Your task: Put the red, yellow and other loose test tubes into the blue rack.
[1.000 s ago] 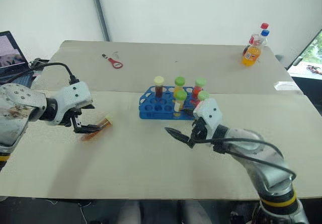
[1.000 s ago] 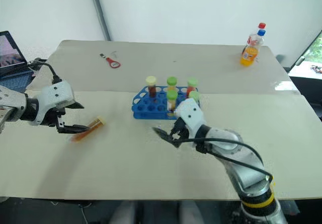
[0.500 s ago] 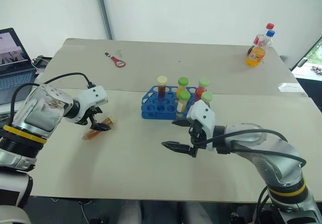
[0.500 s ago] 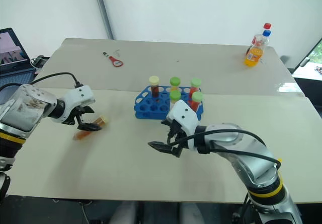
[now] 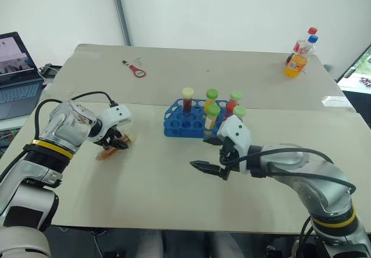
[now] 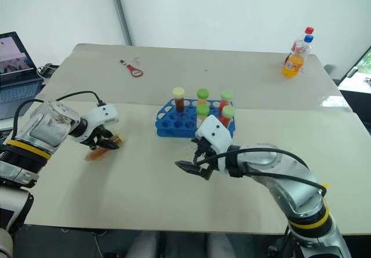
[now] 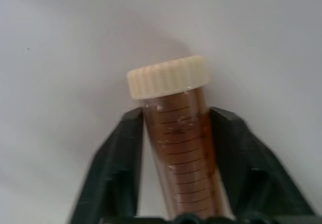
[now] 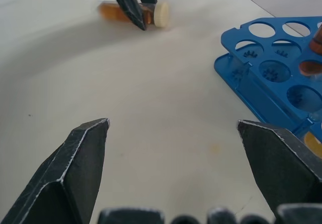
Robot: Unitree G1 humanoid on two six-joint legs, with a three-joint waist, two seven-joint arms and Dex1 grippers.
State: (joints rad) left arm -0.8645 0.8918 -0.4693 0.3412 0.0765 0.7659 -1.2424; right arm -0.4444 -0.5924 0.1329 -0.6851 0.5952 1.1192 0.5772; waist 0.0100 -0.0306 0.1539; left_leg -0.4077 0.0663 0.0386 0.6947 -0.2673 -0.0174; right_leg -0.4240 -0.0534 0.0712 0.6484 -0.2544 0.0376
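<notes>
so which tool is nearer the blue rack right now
Right. The right tool hangs open just in front of the blue rack, on the near side. The left tool is farther off to the rack's left, shut on the amber tube lying on the table.

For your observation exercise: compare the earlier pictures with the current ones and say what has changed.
The left gripper came down and shut on the amber tube lying on the table. The right gripper stayed open and empty; the blue rack and its upright tubes did not move.
</notes>
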